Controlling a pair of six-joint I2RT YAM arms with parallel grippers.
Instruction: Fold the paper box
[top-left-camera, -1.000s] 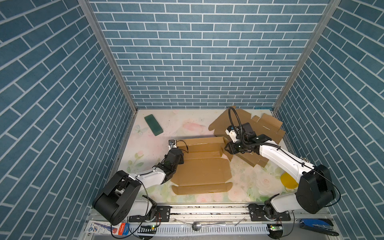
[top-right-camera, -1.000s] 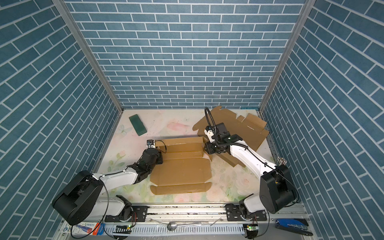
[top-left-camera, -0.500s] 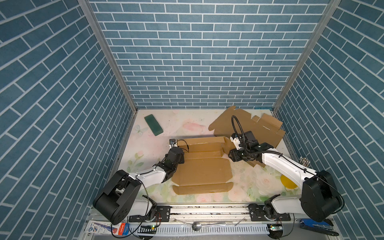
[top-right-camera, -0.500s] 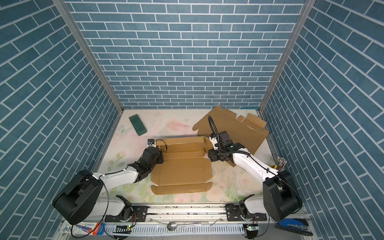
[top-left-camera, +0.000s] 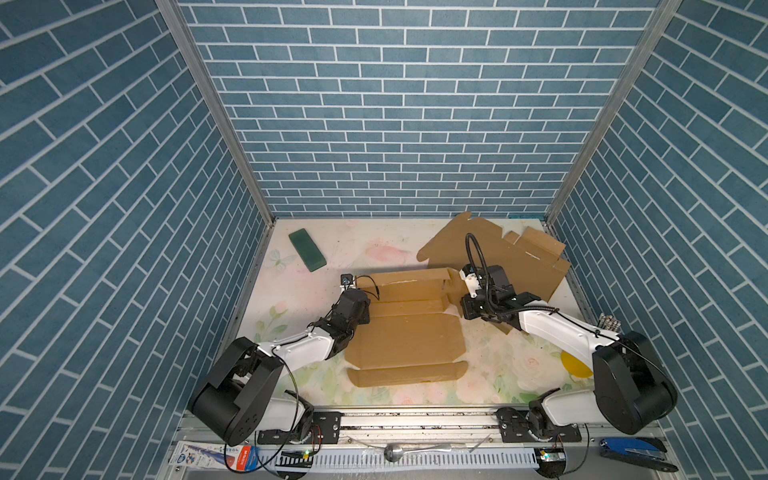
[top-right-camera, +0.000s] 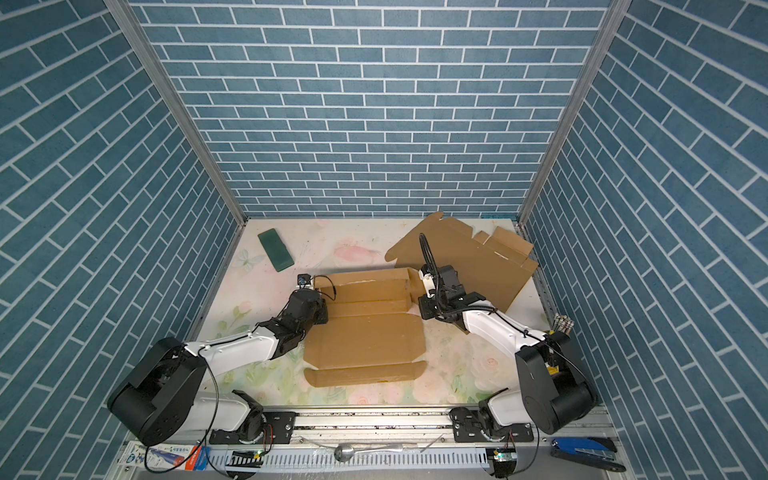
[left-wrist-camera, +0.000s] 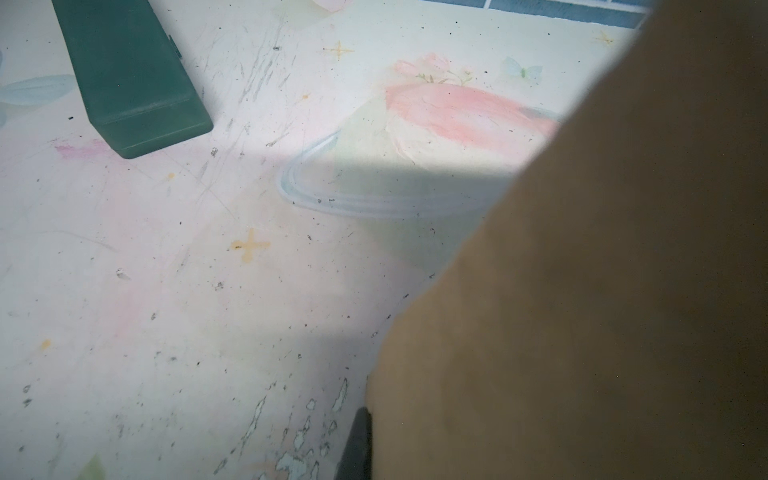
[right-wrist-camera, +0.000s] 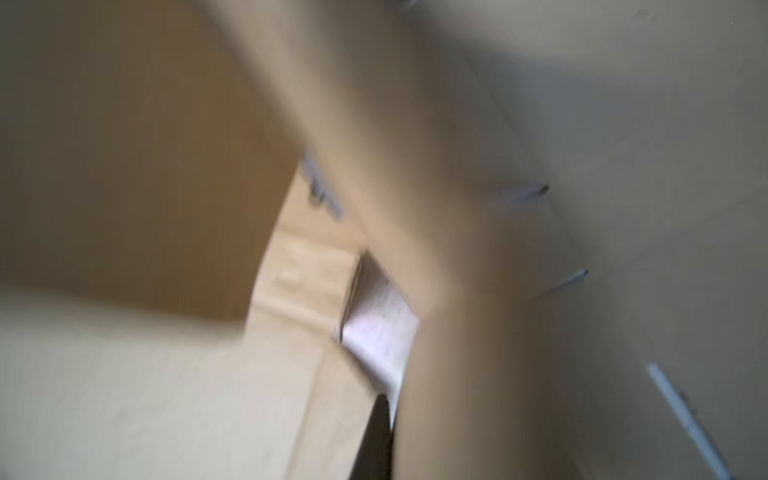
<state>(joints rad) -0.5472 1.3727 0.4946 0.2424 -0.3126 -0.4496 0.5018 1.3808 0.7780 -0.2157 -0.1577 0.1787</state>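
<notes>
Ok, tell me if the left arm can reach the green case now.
Probably yes: only bare table lies between the left gripper and the green case. But its jaws look shut on the paper box, so it must release first.

Three walls papered in blue brick with white mortar lines enclose the cell in both top views: a back wall (top-left-camera: 395, 124), a left wall (top-left-camera: 104, 208) and a right wall (top-left-camera: 685, 208). Grey metal posts (top-left-camera: 218, 112) run along the two back corners toward the frame's upper edge. The floor is a pale mat (top-left-camera: 374, 237) printed with pink flowers (top-left-camera: 386, 253) and a butterfly (top-left-camera: 276, 259). The left wrist view shows it scratched, speckled and partly in soft shadow (left-wrist-camera: 208, 291). A metal rail (top-left-camera: 415, 419) and a white slotted duct (top-left-camera: 415, 459) cross the bottom of the frame. The light is bright and even.
</notes>
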